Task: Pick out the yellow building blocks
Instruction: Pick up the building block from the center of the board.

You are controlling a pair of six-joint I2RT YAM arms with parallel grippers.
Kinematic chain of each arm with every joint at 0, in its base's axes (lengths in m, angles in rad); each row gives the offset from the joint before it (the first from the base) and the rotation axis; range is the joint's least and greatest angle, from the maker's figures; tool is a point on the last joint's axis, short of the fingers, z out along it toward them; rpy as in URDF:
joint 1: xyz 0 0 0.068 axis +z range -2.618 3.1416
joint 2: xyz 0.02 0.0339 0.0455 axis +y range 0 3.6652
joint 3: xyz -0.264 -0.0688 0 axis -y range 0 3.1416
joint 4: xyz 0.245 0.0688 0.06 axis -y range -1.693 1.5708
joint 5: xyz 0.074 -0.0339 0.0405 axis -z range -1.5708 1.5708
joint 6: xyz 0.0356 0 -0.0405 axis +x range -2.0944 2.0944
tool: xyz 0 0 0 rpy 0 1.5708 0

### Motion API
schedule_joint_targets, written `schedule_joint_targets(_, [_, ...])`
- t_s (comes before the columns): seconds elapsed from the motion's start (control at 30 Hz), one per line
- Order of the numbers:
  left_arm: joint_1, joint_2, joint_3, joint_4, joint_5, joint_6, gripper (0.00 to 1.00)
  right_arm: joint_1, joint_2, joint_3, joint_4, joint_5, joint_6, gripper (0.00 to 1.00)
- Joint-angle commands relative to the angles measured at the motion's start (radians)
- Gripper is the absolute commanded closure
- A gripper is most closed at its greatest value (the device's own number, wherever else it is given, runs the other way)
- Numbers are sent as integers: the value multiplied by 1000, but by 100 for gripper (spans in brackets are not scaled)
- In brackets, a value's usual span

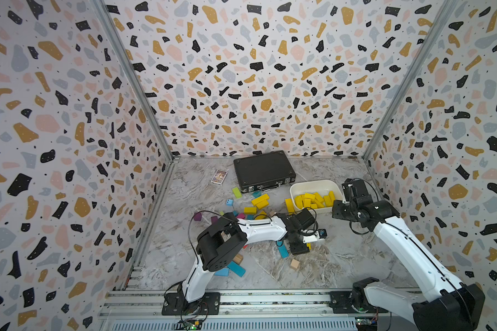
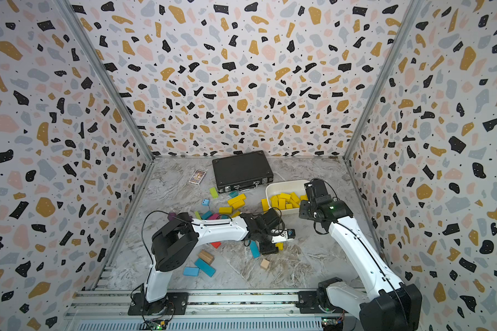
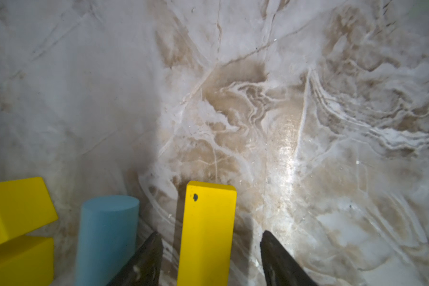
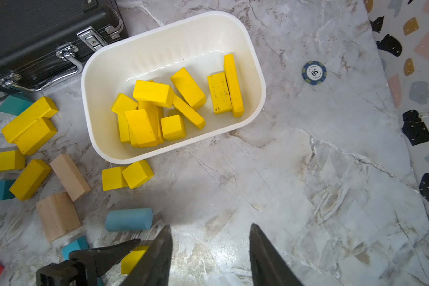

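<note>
Most of the yellow building blocks point(image 4: 154, 92) lie in a heap inside the white bin point(image 4: 174, 44). The bin stands on the table point(image 4: 307, 173), just beside the black case point(image 4: 35, 32). 2 yellow blocks point(image 4: 128, 175) lie on the table just beside the outer wall of the bin, and they touch each other. 4 more yellow blocks point(image 4: 30, 126) lie near the handle of the case, mixed with tan blocks point(image 4: 70, 175) and a teal block point(image 4: 14, 104).

1 yellow bar point(image 3: 208, 210) lies flat on the table between the jaws of the left gripper point(image 3: 210, 232). These jaws stand apart, and a strip of table shows on each side of the bar, so they do not clamp it. A light blue cylinder point(image 3: 107, 237) lies just beside this bar.

The right gripper point(image 4: 211, 226) hangs above bare table near the bin, its jaws apart with nothing between them. A blue poker chip point(image 4: 314, 72) lies on the far side of the bin from the case, apart from the bin.
</note>
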Motion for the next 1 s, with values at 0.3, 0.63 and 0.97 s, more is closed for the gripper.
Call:
schedule_joint_targets(0.3, [1, 19, 38, -64, 5, 46, 49, -3, -11, -2, -23, 17, 4, 48])
schedule_joint_targets(0.63, [1, 54, 77, -120, 13, 50, 54, -2, -13, -6, -24, 19, 5, 48])
schedule_joint_targets(0.97, [1, 71, 108, -159, -4, 52, 63, -2, -22, -5, -23, 32, 2, 48])
